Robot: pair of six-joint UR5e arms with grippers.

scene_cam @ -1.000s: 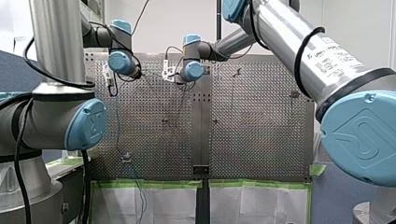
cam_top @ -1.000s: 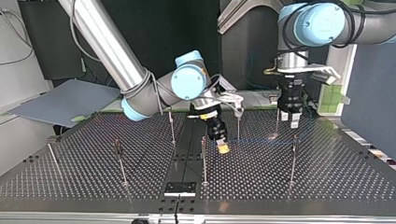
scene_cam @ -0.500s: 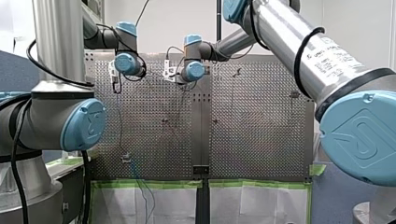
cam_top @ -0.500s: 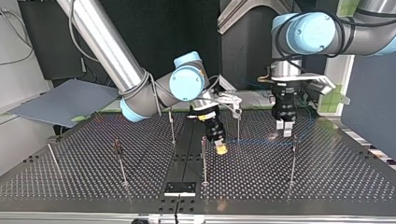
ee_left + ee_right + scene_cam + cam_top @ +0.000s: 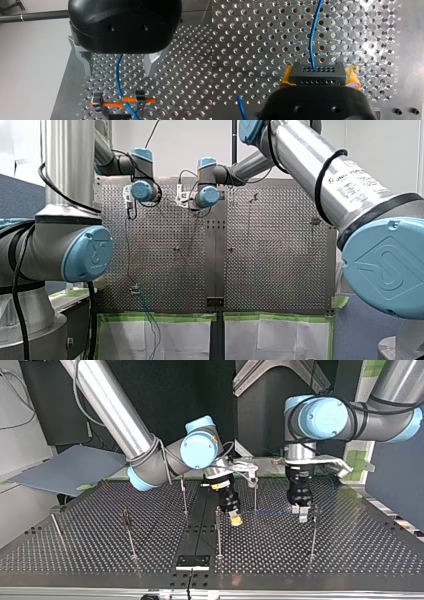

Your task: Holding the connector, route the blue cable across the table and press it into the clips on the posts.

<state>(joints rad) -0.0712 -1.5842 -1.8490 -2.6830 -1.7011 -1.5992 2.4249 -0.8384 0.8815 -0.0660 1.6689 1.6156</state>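
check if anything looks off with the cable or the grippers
Nothing stands out: my right gripper holds the black connector level between yellow pads, and the blue cable leaves it unkinked and passes between my left gripper's open fingers.

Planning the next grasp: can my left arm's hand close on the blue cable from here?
Probably yes: my left hand is open and the thin blue cable runs between its metal fingers, with nothing else in the gap.

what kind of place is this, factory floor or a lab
Probably a robotics lab test bench: my left arm and my right arm work at a perforated table set with thin posts, routing a blue cable by its connector.
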